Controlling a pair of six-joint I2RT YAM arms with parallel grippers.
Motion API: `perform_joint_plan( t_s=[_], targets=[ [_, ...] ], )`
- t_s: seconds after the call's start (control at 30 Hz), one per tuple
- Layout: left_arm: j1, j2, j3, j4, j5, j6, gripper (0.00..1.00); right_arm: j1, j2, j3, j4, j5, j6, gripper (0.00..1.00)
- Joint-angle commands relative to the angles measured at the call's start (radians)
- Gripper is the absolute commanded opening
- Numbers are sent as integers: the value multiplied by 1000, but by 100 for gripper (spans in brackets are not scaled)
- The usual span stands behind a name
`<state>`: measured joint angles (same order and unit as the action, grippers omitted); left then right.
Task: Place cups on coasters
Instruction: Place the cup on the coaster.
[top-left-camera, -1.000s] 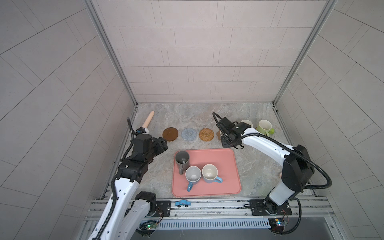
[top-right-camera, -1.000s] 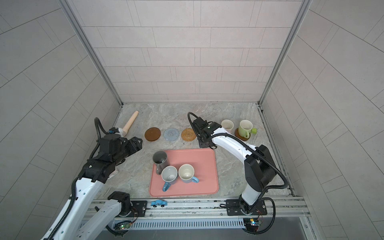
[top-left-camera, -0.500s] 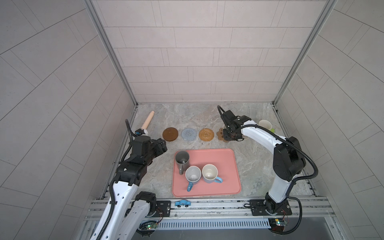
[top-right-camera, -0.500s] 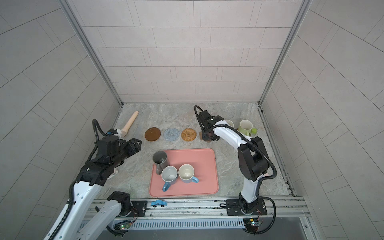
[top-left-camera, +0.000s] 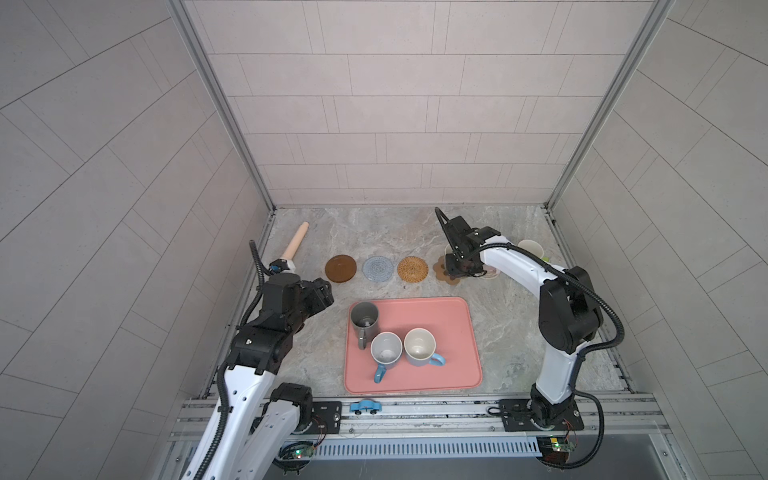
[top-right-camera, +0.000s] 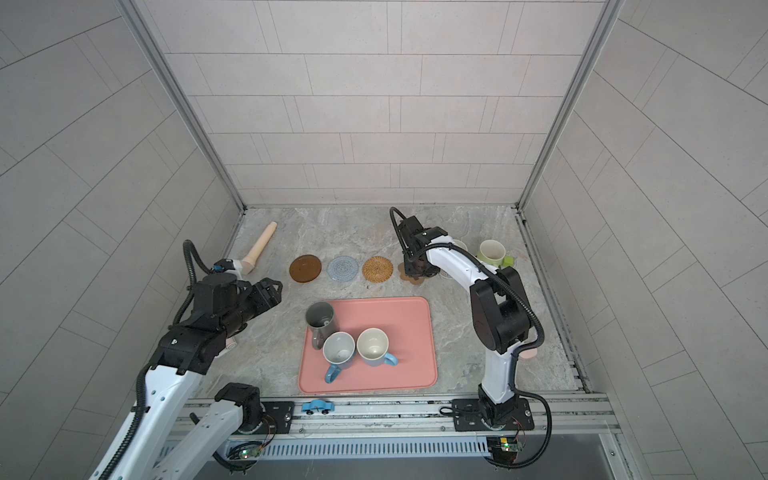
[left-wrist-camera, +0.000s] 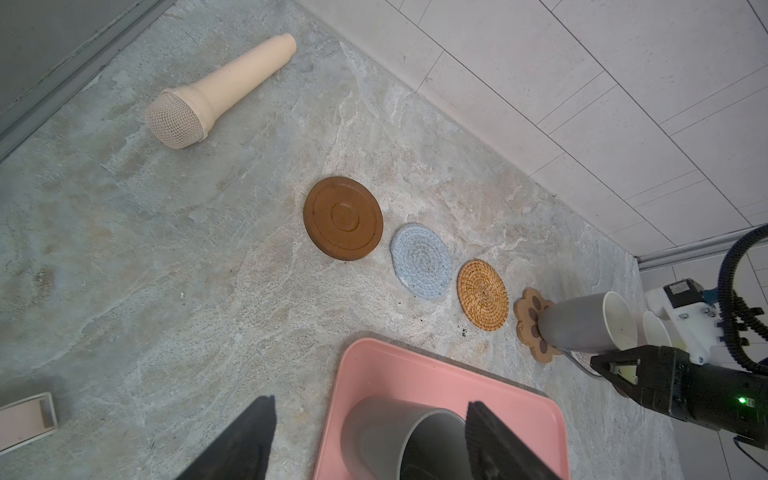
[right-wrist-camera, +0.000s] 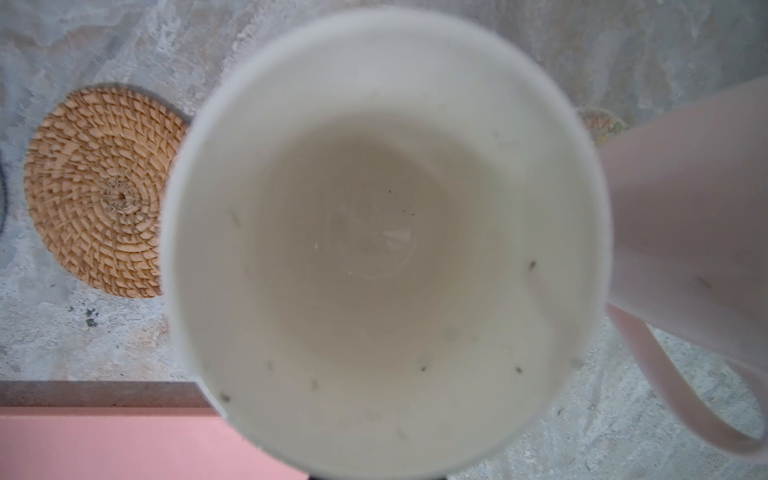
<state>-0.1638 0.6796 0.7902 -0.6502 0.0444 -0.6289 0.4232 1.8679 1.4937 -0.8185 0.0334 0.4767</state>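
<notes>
My right gripper (top-left-camera: 459, 266) (top-right-camera: 419, 266) is shut on a grey cup (left-wrist-camera: 582, 324) (right-wrist-camera: 374, 232), which is upright on the brown paw-shaped coaster (top-left-camera: 441, 269) (left-wrist-camera: 530, 316). A pink cup (right-wrist-camera: 685, 208) is close beside it, and a green cup (top-right-camera: 492, 253) is further right. The wooden (top-left-camera: 340, 268), crochet (top-left-camera: 377, 268) and rattan (top-left-camera: 412, 269) coasters are bare. On the pink tray (top-left-camera: 457, 332) stand a tall dark grey cup (top-left-camera: 364, 318), a grey cup with a blue handle (top-left-camera: 386, 349) and a cup with a cream inside and a light blue handle (top-left-camera: 419, 345). My left gripper (top-left-camera: 326, 291) (left-wrist-camera: 370, 402) hangs open, left of the tray.
A beige microphone-shaped object (top-left-camera: 295, 245) lies at the back left. A small blue toy car (top-left-camera: 365, 406) sits on the front rail. A small pink disc (top-right-camera: 530, 353) shows behind the right arm. A small open box (left-wrist-camera: 25, 415) lies near the left arm.
My right forearm has swung toward the back and now covers the pink cup, with the grey cup carried a little back onto the paw coaster. The left arm has hardly moved.
</notes>
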Motion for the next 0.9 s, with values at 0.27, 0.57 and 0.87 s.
perform_joint_plan(
  t_s=[0.27,0.57,0.87],
  targets=[
    [3,-13,2,-25,-12,-2,79,-5,21,37,2,15,-23,3],
    [4,-11,9,-25,-14,1,79,-4,37,74,-14,22,-26,3],
    [4,-19,2,-29,-17,1,79,-5,59,82,-27,26,-30,3]
  ],
)
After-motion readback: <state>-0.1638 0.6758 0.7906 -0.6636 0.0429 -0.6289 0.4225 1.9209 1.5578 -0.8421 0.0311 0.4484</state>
